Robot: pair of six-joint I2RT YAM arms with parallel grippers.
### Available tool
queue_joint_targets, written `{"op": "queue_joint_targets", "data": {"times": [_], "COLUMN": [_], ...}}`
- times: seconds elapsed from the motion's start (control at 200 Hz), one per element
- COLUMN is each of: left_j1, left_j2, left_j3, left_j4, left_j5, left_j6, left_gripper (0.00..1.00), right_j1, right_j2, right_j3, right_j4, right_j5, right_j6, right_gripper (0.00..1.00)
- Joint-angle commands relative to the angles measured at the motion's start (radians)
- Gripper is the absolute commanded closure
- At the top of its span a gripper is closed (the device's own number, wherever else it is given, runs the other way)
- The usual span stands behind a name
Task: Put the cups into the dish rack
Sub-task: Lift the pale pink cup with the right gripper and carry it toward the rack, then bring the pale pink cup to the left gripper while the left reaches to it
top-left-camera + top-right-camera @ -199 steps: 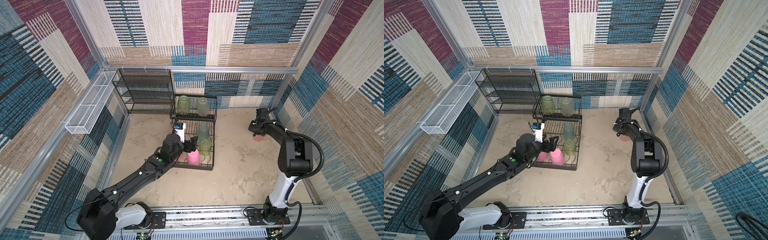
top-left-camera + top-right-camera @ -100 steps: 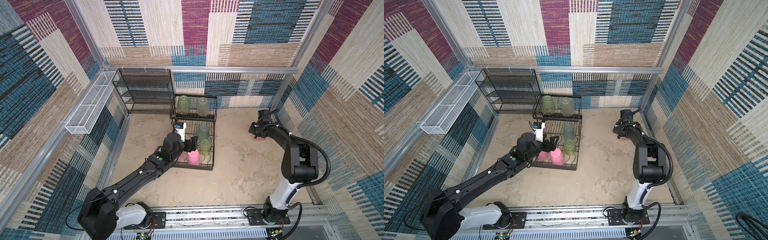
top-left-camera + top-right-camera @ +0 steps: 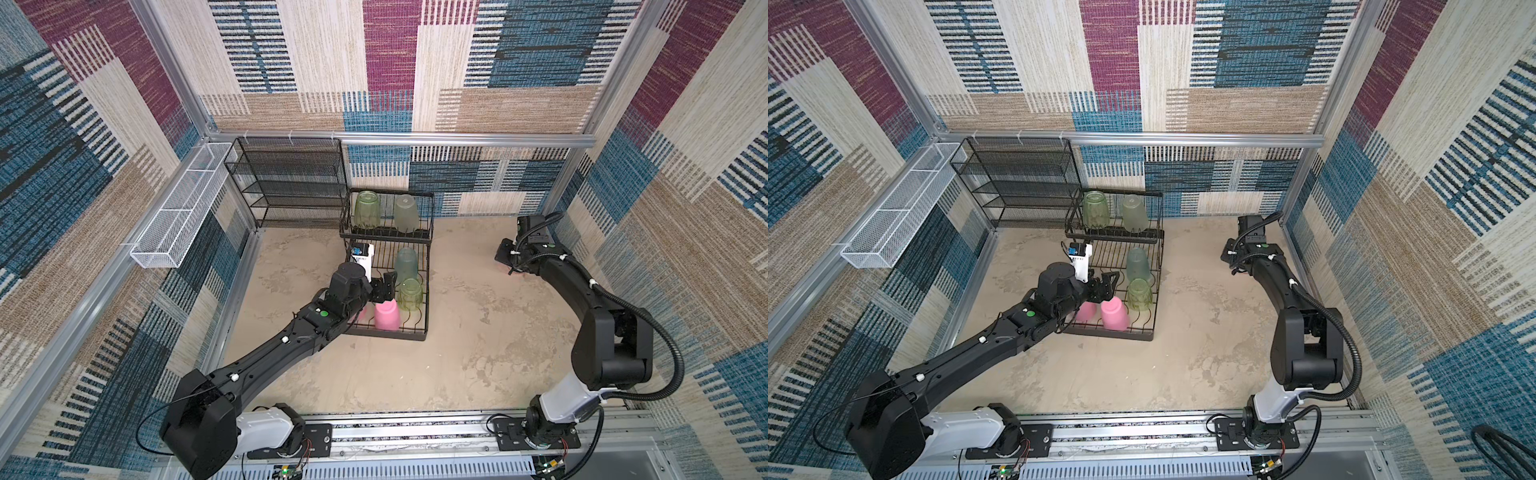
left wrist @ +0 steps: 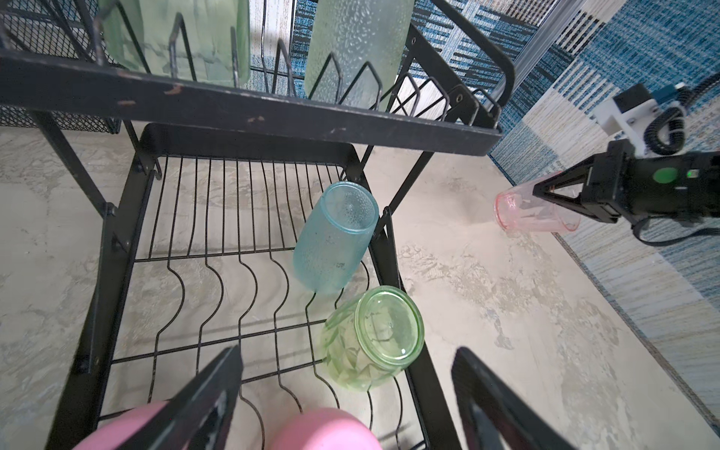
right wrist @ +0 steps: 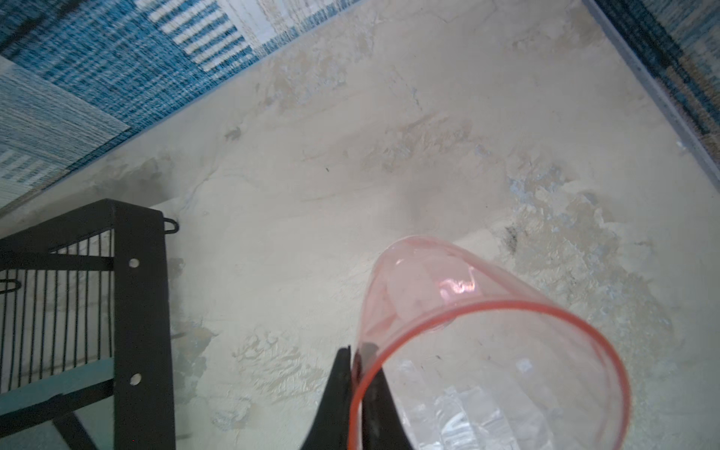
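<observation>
The black dish rack stands mid-floor. Its raised shelf holds two upturned green cups. The low tray holds a teal cup, a ribbed green cup and two opaque pink cups. My left gripper hovers open over the tray, above the pink cups, holding nothing. At the back right, near the wall, my right gripper is shut on the rim of a clear pink cup. That cup lies tilted sideways, low over the floor. In both top views the right gripper mostly hides it.
A tall black mesh shelf unit stands at the back left, behind the rack. A long white mesh basket hangs on the left wall. Bare floor lies between the rack and the right arm. The right wall is close to the right gripper.
My right gripper has closed onto the clear pink cup's rim, and the right arm's elbow has swung forward and lower. The left arm has not moved.
</observation>
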Motion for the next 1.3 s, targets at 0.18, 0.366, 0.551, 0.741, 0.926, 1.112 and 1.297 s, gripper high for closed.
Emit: {"op": "queue_joint_targets", "data": {"times": [0.18,0.366,0.551,0.741,0.926,1.112,1.297], "left_j1": [0.001,0.008,0.027,0.108,0.221,0.315,0.411], "left_j2": [0.0,-0.017,-0.043,-0.055,-0.075,-0.09,-0.125], "left_j3": [0.042,0.065,0.104,0.213,0.284,0.33,0.259], "left_j4": [-0.055,-0.106,-0.183,-0.335,-0.386,-0.404,-0.295], "left_j5": [-0.016,-0.012,-0.01,0.042,0.2,0.333,0.502], "left_j6": [-0.051,-0.096,-0.143,-0.216,-0.331,-0.447,-0.69], "left_gripper": [0.12,0.11,0.07,0.06,0.05,0.06,0.07], "right_j1": [0.116,0.211,0.301,0.384,0.458,0.548,0.646], "right_j2": [-0.145,-0.225,-0.351,-0.439,-0.468,-0.453,-0.402], "right_j3": [0.044,0.102,0.05,0.011,-0.032,-0.094,-0.141], "right_j4": [0.002,0.007,0.148,0.295,0.448,0.589,0.706], "right_j5": [0.086,0.115,0.068,0.012,-0.102,-0.202,-0.24], "right_j6": [-0.042,-0.104,-0.17,-0.226,-0.267,-0.287,-0.29], "right_gripper": [1.0,1.0,1.0,1.0,1.0,1.0,1.0]}}
